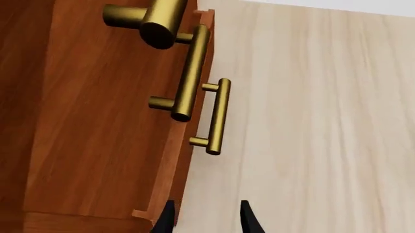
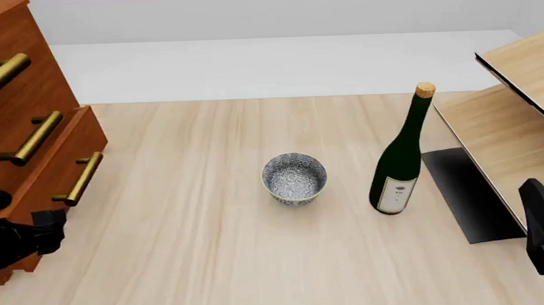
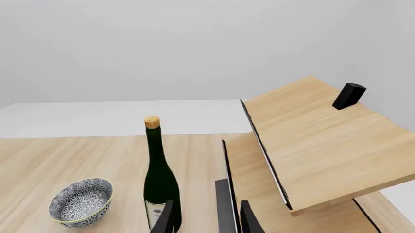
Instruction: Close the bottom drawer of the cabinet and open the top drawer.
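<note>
Bottom drawer (image 2: 60, 170) is seen protruding from cabinet (image 2: 16, 73); left end effector (image 1: 206, 218), fingers apart and empty, is staged beside it for pushing.

Pale wood table (image 2: 213, 263), grey wall (image 3: 129, 48)

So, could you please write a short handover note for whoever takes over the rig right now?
Left gripper: open, empty, low beside the cabinet, short of the handles.
Right gripper: open, empty, idle by the shelf unit.
Bottom drawer: still sticking out. Top drawer: not pulled out.
Done: nothing visible. Left: push the bottom drawer in, pull the top one out.
</note>
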Motion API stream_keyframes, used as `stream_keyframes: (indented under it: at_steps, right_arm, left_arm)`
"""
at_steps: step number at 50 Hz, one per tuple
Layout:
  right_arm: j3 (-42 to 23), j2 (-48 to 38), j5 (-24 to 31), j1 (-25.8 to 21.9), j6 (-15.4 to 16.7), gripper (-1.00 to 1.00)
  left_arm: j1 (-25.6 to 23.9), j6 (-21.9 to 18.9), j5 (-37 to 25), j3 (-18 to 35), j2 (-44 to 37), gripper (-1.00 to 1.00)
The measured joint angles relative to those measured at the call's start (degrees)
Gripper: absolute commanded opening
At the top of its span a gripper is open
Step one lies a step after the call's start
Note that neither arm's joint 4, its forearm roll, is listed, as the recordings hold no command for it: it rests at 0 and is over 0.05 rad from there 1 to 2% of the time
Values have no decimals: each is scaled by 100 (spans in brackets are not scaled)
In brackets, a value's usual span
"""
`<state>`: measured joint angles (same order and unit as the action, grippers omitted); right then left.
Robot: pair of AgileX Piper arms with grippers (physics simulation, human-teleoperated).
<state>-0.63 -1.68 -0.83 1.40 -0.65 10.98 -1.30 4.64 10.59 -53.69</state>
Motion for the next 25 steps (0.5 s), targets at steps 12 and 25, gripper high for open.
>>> stream_keyframes:
  at_steps: [12,25]
  right_arm:
    - [4,-4,-10,-1,7,100]
    - [7,-1,-11,-1,13,100]
  left_arm:
    - [302,-198,266,-105,-151,100]
    - [618,-386,455,-191,-195,100]
